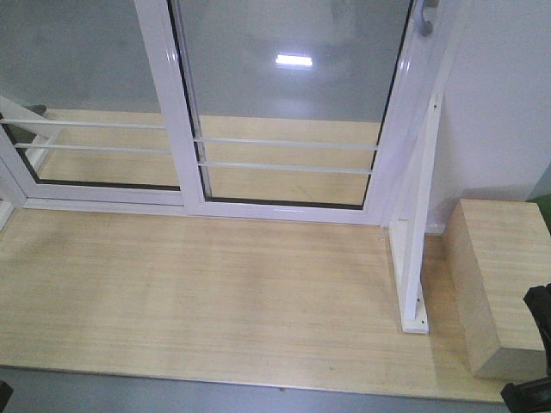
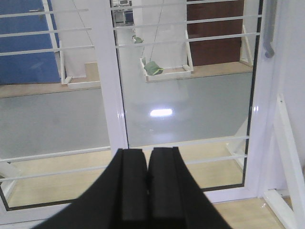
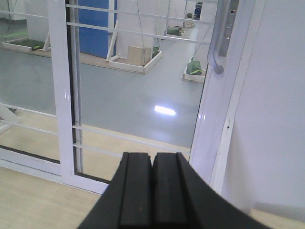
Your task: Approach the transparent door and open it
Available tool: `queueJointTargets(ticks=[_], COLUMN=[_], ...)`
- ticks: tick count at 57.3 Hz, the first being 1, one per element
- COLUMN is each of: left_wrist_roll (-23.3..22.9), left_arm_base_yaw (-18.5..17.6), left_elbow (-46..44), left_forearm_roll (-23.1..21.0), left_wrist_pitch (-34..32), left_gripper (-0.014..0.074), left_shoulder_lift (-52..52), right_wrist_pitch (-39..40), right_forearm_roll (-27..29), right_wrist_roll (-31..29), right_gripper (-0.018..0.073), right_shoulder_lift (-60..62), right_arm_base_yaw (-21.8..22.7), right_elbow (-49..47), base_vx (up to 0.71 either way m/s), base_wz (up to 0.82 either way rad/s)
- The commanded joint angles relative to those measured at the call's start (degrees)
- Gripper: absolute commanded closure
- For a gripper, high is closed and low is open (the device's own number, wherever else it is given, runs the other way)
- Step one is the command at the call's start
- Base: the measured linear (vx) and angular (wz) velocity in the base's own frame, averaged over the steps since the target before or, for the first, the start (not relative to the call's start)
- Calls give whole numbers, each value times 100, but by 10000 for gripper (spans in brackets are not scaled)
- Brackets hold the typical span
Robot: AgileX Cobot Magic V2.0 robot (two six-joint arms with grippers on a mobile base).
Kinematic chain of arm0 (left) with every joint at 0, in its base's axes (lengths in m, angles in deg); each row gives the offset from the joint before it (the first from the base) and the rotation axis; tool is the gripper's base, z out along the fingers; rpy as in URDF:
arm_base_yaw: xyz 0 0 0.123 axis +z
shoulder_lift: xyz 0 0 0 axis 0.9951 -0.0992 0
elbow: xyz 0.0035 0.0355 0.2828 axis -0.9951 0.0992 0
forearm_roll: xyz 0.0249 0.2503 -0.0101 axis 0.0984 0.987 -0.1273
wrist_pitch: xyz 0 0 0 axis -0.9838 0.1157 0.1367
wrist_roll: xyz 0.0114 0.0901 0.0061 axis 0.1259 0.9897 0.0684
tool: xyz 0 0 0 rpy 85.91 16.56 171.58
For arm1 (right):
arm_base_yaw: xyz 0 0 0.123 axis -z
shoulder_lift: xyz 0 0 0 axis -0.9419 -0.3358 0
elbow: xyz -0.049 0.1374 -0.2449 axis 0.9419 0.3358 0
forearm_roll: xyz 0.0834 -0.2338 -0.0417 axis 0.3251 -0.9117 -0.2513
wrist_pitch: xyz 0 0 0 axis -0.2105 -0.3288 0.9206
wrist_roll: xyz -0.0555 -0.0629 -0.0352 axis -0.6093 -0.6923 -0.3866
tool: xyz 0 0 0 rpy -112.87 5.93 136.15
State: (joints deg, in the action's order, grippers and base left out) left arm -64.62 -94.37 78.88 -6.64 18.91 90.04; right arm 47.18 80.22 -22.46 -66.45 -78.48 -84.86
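The transparent door [image 1: 293, 86] stands ahead: glass in a glossy white frame with two thin white bars low down. It looks closed against the right post. Its curved silver-grey handle [image 1: 424, 17] is on the right stile at the top edge of the front view. The door [image 2: 190, 105] and handle [image 2: 269, 33] show in the left wrist view, and the door [image 3: 138, 90] and handle [image 3: 217, 47] in the right wrist view. My left gripper [image 2: 147, 151] is shut and empty, well short of the door. My right gripper [image 3: 152, 156] is shut and empty, below and left of the handle.
A barred glass panel without a handle [image 1: 86, 86] is to the door's left. A light wooden platform [image 1: 198, 292] lies before the door. A white angled brace [image 1: 417, 258] and a wooden block [image 1: 499, 275] stand at the right by the white wall [image 1: 508, 103].
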Motion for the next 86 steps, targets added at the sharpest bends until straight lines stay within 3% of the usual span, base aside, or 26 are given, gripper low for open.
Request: queueJointTargets(ticks=[1,48,86], left_wrist_roll=[-17,-17,-17], left_arm_base_yaw=[-33,-33,-33], left_elbow=[46,46,46], left_forearm_roll=[-12,-12,-12], left_wrist_pitch=[-476,-476,-476], left_gripper=[603,603,603], left_shoulder_lift=[82,82,82], right_wrist_pitch=[468,468,462], right_forearm_roll=[-5,-5,-5], right_wrist_roll=[-4,-4,-4], right_gripper=[566,566,566], right_shoulder_lift=[91,91,91], right_arm_base_yaw=[25,25,25], right_elbow=[21,21,21], base_vx=[42,32,14], base_wz=[12,-8,-7])
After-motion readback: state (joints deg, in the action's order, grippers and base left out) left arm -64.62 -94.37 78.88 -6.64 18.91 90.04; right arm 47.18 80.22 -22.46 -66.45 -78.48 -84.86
